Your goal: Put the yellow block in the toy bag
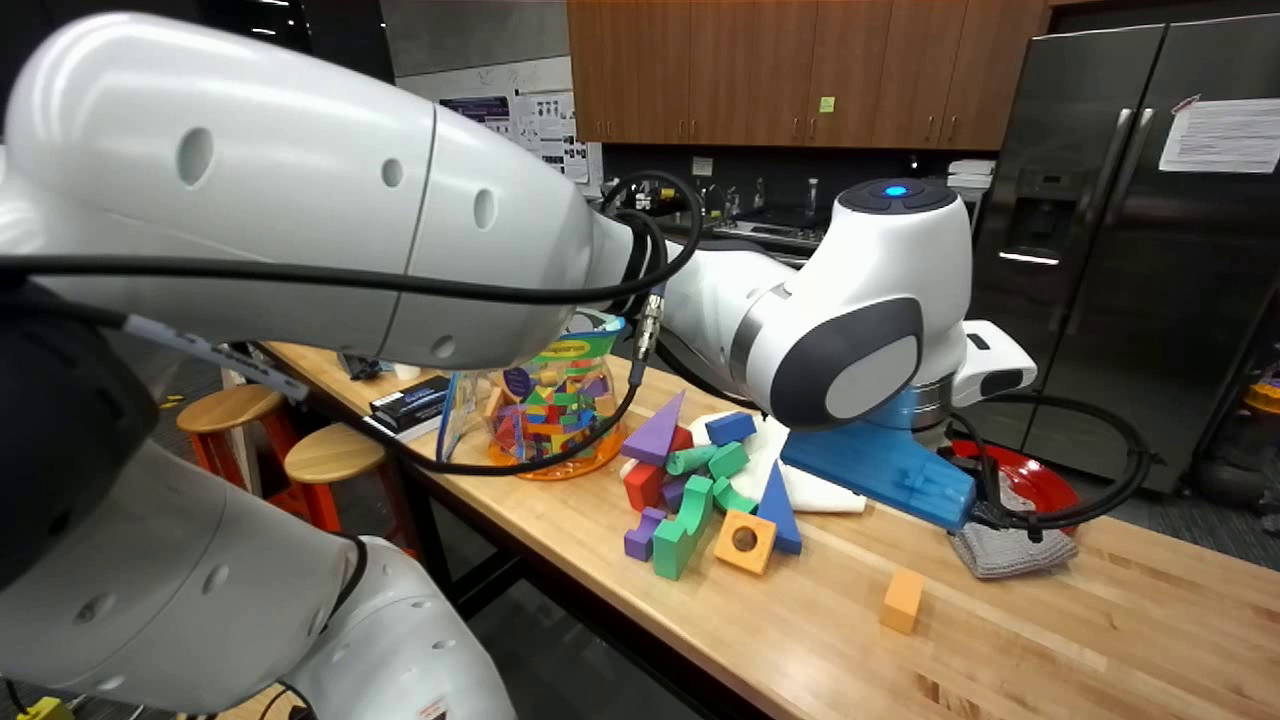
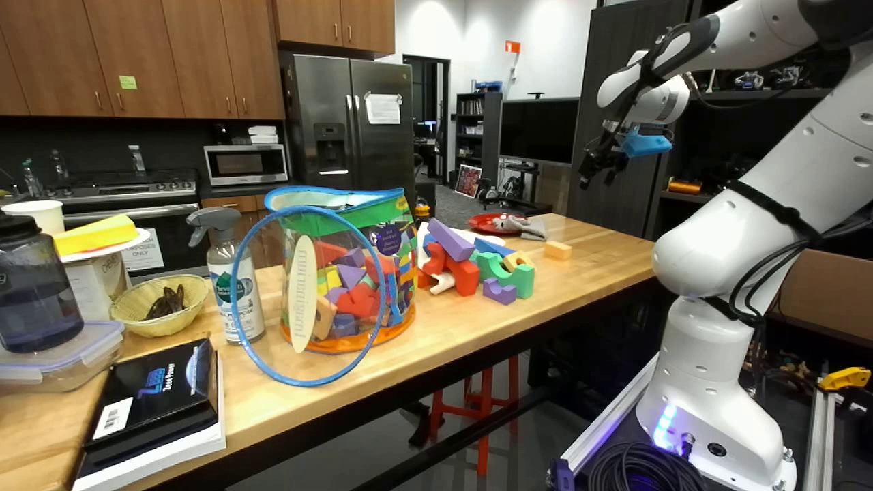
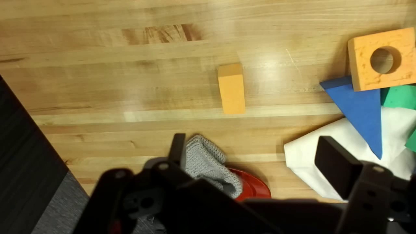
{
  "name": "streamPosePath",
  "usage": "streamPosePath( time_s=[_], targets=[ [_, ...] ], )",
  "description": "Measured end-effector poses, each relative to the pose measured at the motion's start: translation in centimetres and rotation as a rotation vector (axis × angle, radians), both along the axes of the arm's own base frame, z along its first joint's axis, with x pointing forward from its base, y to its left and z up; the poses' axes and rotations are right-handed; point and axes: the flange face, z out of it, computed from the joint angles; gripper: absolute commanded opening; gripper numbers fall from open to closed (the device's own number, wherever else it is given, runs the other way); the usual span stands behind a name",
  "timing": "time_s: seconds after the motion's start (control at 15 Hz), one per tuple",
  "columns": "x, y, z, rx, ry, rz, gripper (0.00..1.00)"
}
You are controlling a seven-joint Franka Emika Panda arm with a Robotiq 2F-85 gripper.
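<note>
The yellow block, a small orange-yellow brick, lies alone on the wooden table in both exterior views (image 1: 902, 601) (image 2: 558, 250). In the wrist view the yellow block (image 3: 232, 89) lies above the space between the fingertips, untouched. My gripper (image 3: 255, 156) is open, with nothing between its fingers. In an exterior view the gripper (image 2: 599, 169) is high above the table. The toy bag, clear plastic with a green band and orange base, holds many coloured pieces in both exterior views (image 1: 572, 348) (image 2: 326, 235). Its top looks open, and its blue-ringed lid (image 2: 310, 380) hangs down its side.
Several loose blocks, including an orange block with a hole (image 1: 745, 541) and a blue triangle (image 3: 357, 107), lie on and beside a white cloth (image 3: 302, 152) between bag and yellow block. A red plate (image 1: 1045, 487) holds a grey cloth (image 3: 208, 159). A spray bottle (image 2: 235, 286) stands beside the bag.
</note>
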Motion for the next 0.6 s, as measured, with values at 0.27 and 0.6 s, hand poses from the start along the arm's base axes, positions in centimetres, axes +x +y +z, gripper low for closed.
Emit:
streamPosePath(
  time_s=[0.27,0.6],
  targets=[
    [0.00,0.00,0.00,0.000,0.000,0.000,1.00],
    [0.16,0.01,0.20,-0.009,-0.012,-0.002,1.00]
  ],
)
